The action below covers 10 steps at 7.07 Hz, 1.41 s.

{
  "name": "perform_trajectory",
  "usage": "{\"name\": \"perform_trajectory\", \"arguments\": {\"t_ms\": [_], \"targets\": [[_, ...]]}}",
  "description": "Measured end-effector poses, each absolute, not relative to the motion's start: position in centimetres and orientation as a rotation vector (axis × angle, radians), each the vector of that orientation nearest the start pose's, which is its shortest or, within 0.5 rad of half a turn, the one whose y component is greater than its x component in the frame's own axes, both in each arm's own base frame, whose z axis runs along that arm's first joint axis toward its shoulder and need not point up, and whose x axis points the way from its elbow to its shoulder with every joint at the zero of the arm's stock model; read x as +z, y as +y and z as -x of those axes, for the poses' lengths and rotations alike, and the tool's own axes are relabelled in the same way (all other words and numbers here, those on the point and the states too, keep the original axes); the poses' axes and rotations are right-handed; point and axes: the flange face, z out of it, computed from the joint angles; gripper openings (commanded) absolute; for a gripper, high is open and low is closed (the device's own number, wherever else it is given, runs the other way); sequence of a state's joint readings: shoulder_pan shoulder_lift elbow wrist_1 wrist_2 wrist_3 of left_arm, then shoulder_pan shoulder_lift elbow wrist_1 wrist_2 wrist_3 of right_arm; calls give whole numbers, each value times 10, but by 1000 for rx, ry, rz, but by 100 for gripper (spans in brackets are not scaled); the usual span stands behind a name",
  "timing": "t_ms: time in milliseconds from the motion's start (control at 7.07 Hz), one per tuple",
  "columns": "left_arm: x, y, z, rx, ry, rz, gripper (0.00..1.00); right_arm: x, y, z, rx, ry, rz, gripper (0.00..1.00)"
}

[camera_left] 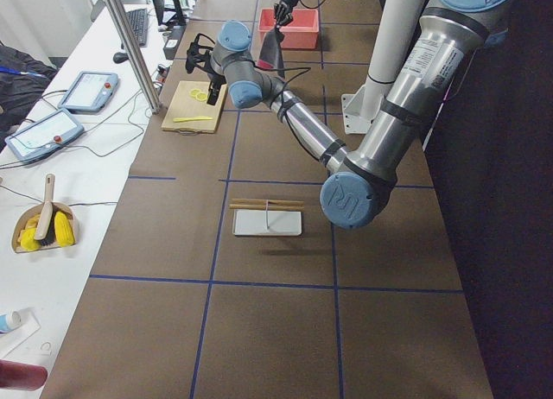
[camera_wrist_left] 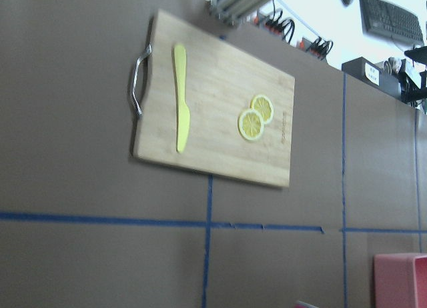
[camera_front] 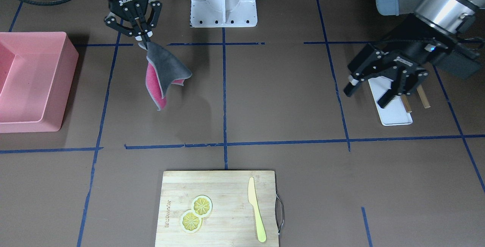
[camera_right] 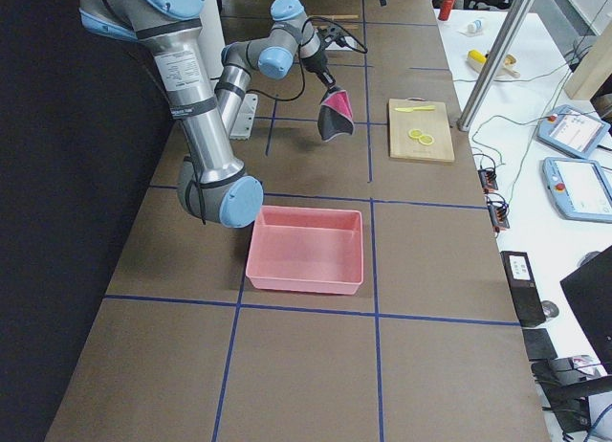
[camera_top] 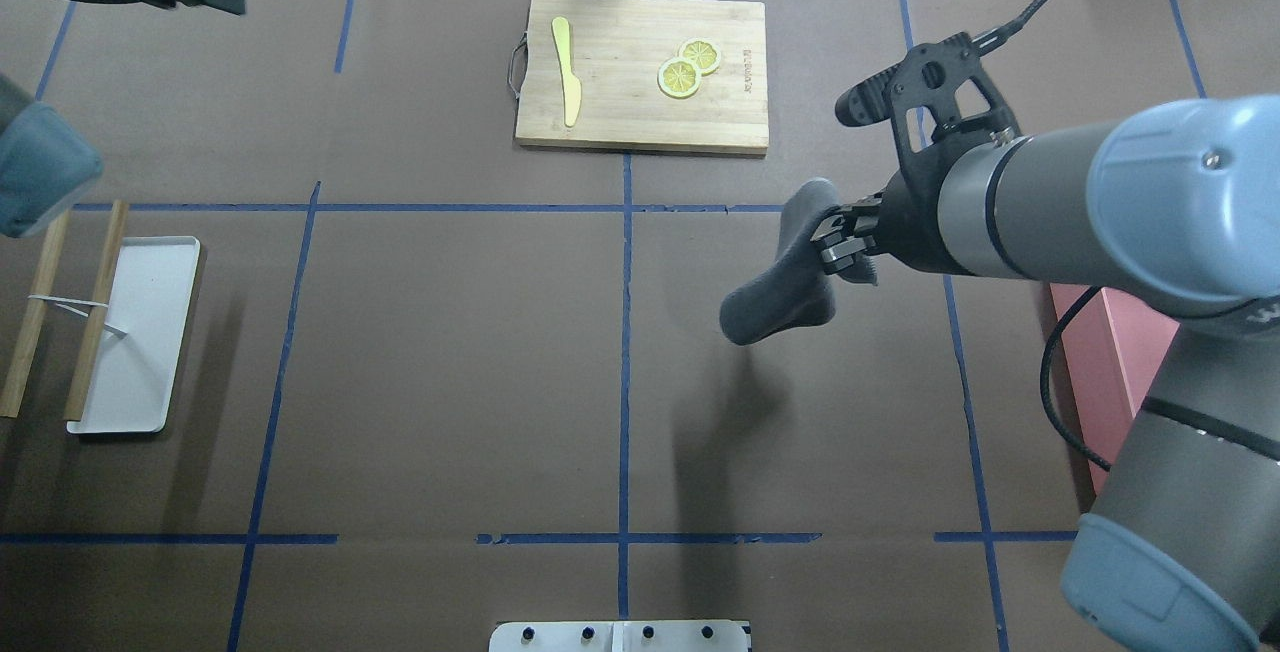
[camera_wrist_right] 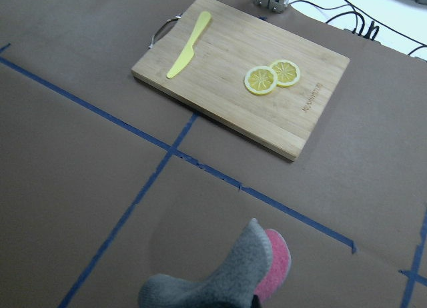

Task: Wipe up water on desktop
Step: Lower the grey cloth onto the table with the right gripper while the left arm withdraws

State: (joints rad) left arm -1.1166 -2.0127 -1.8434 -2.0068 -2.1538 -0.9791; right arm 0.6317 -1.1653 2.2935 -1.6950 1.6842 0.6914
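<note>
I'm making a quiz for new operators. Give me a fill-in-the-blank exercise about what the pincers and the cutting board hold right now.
The right pincer is shut on a grey and ____ cloth.
The cutting board holds a yellow knife and ____ lemon slices.
The left pincer is ____ and holds nothing.
Missing words: pink, two, open.
</note>
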Motion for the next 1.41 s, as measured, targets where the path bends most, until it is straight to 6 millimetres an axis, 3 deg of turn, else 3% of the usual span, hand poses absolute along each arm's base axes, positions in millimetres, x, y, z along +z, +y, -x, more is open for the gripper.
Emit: {"name": "perform_trajectory", "arguments": {"t_ms": [424,707,848,1131,1272,1414], "targets": [[271,-549,-155,31,841,-464,100,185,-397,286,-364,-741,-459,0],[297,-540,-108,136,699,-403,100,204,-412,270,-417,-689,-346,0],[320,-538,-83,178,652,-378,100,217,-419,271,-427,-658,-282,0],[366,-527,-47,219,603,-337,100,248,-438,279,-468,-615,-163,0],[377,-521,-38,220,609,-322,100,263,-449,292,-498,-592,-119,1],[386,-516,-34,219,636,-305,100,276,-460,318,-528,-574,-80,1]]}}
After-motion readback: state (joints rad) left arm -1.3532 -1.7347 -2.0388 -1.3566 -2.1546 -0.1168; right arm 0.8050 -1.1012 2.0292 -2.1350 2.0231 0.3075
